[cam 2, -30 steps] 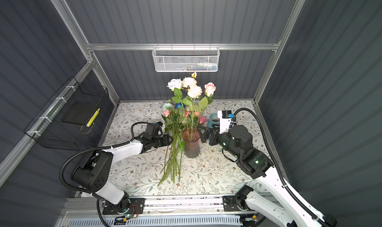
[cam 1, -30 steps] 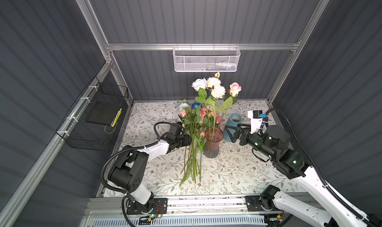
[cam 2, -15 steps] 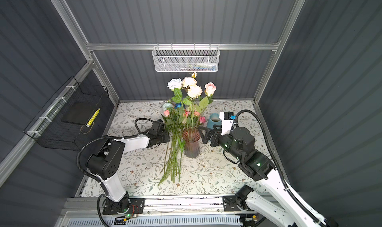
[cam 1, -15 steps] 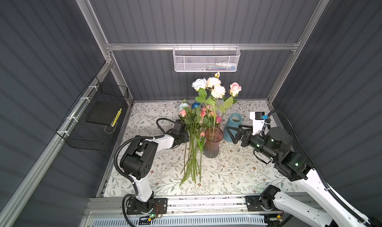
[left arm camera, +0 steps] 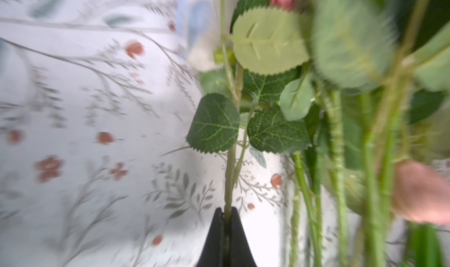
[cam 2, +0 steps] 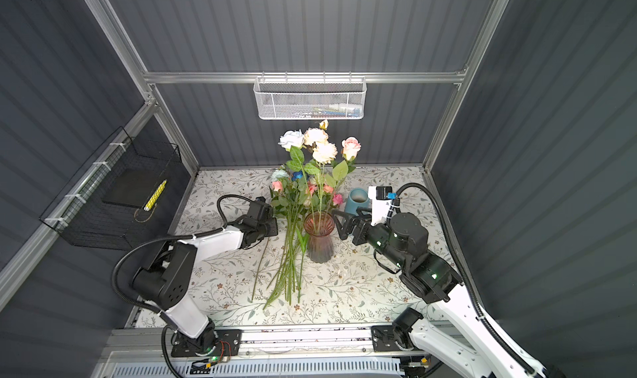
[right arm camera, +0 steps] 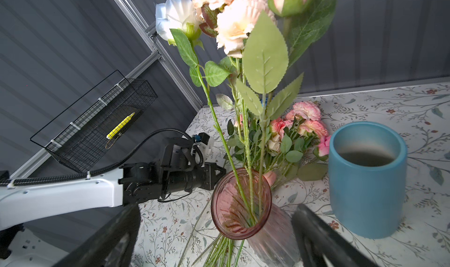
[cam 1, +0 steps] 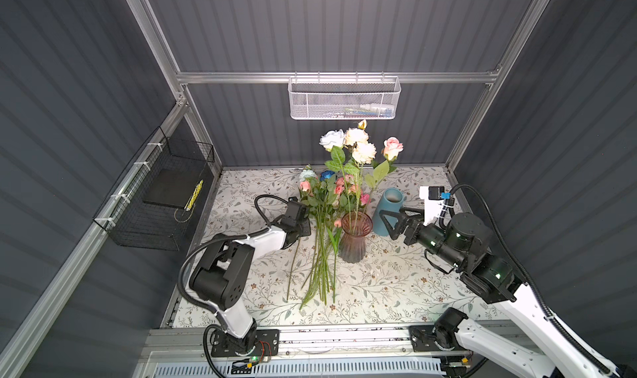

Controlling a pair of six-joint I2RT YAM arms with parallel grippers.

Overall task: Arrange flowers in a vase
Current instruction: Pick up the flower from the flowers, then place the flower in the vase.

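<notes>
Left gripper: jaws together, clamped on one thin green stem at the left edge of the loose flowers. These lie on the tablecloth, heads far, cut ends near. Just right of them is the pink vase, upright, with tall flowers standing in it. Right gripper: jaws wide apart, holding nothing, just right of that vase. Blue vase sits far-right of it.
</notes>
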